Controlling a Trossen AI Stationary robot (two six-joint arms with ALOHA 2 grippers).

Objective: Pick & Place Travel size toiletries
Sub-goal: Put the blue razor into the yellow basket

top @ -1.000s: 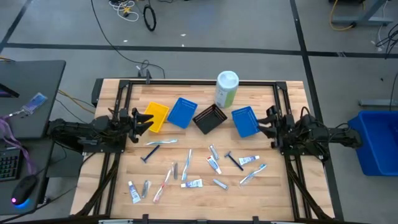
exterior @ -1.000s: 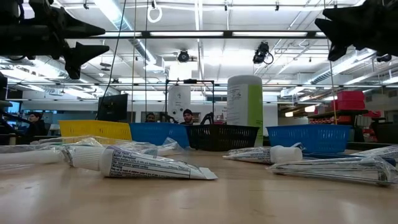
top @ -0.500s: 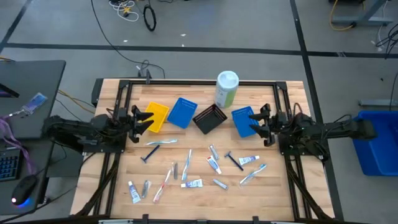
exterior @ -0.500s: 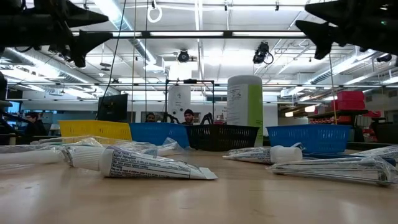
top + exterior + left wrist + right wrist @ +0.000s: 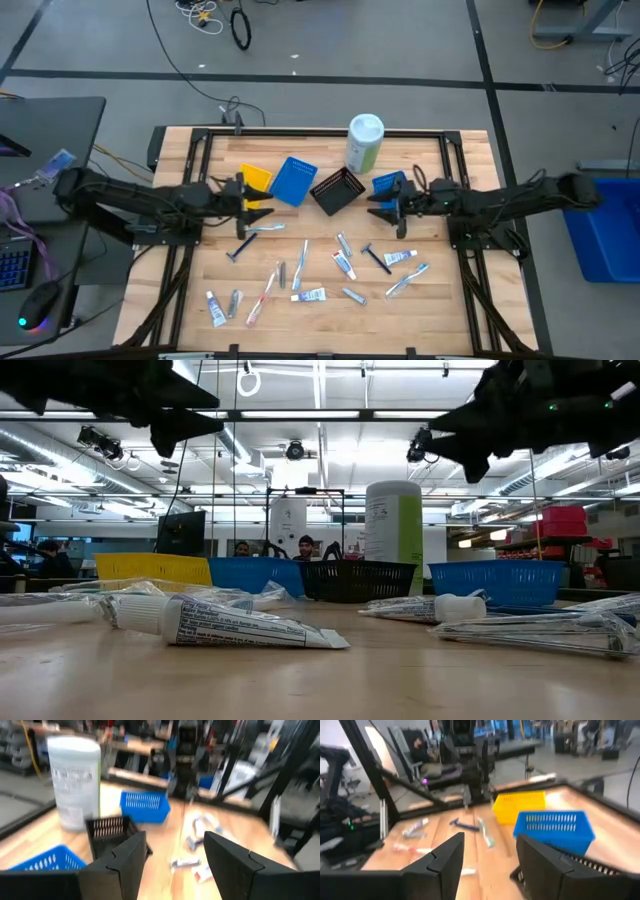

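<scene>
The travel size toiletries lie scattered on the near half of the table: toothbrushes, razors and small tubes. In the low view a white tube lies flat in front. My left gripper hangs open in the air near the yellow tray. My right gripper hangs open in the air beside the right blue tray. Neither holds anything.
A second blue tray and a black tray stand between the grippers. The tall white-and-green canister stands behind them near the far edge. A dark frame runs round the tabletop. People show in the room beyond.
Both arms have stretched in toward the table's middle: my left gripper has moved right past the yellow tray, and my right gripper has moved left across the right blue tray. Both stay open and above the table. No toiletry has moved.
</scene>
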